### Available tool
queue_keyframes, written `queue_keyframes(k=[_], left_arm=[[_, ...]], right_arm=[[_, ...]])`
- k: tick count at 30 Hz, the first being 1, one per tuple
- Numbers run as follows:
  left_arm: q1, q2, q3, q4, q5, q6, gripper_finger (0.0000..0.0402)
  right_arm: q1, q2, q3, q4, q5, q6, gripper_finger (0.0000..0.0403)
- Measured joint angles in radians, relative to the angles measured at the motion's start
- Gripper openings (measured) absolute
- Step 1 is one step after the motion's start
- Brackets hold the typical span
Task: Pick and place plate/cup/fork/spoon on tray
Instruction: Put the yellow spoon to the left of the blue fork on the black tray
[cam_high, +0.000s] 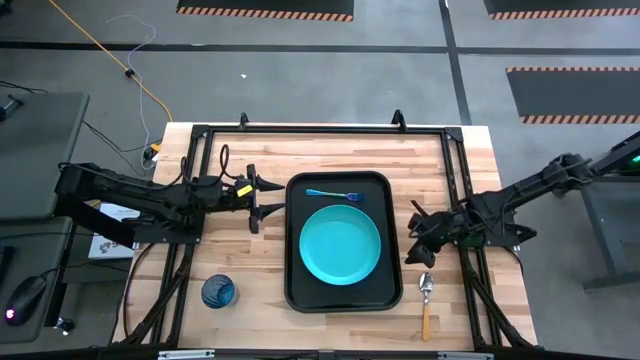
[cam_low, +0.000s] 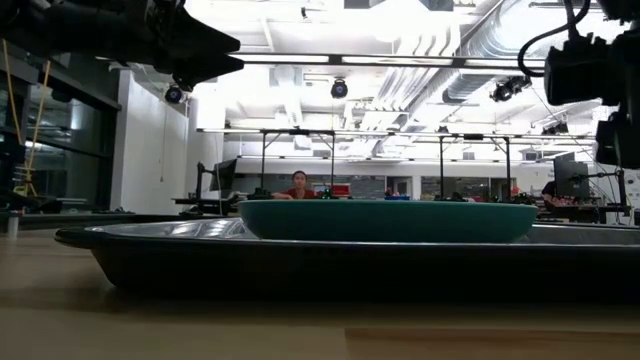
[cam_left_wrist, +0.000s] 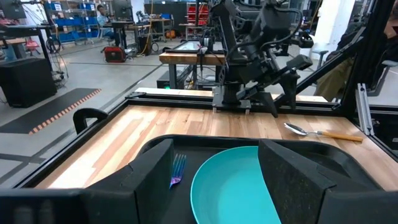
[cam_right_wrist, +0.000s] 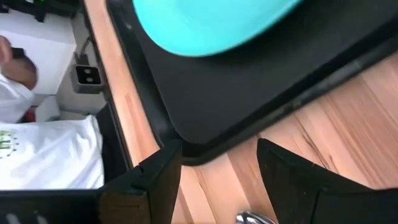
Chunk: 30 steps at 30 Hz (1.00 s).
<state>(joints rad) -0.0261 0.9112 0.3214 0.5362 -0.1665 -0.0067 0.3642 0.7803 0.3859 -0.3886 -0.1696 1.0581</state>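
The plate (cam_high: 340, 244) and fork (cam_high: 334, 194) lay on the tray (cam_high: 294, 296); the cup (cam_high: 218, 292) and spoon (cam_high: 425, 302) waited on the table; the right gripper (cam_high: 417, 246) hung wide above the spoon; the left gripper (cam_high: 252, 202) stood wide beside the tray.

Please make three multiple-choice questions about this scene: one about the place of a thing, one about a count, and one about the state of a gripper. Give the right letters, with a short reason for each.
1. Where is the small dark blue translucent cup?
A. On the tray
B. On the wooden table, on the left arm's side of the tray
C. In a gripper

2. How many task things lie on the large black rectangular tray?
A. One
B. Two
C. Four

3. How is the right gripper?
A. Open, holding nothing
B. Shut on the spoon
C. Shut on the plate

Answers:
1 B: the cup stands on bare wood.
2 B: only the round teal plate and the blue-handled fork.
3 A: its fingers stand apart above the orange-handled spoon.
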Motion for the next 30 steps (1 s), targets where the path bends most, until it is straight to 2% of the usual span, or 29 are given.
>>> queue_keyframes(k=[19,30], left_arm=[[0.000,0.000,0.000,0.000,0.000,0.000,0.0223],[0.000,0.000,0.000,0.000,0.000,0.000,0.0223]], right_arm=[[0.018,0.000,0.000,-0.182,0.065,0.050,0.0201],[0.018,0.000,0.000,-0.209,0.070,0.057,0.0201]])
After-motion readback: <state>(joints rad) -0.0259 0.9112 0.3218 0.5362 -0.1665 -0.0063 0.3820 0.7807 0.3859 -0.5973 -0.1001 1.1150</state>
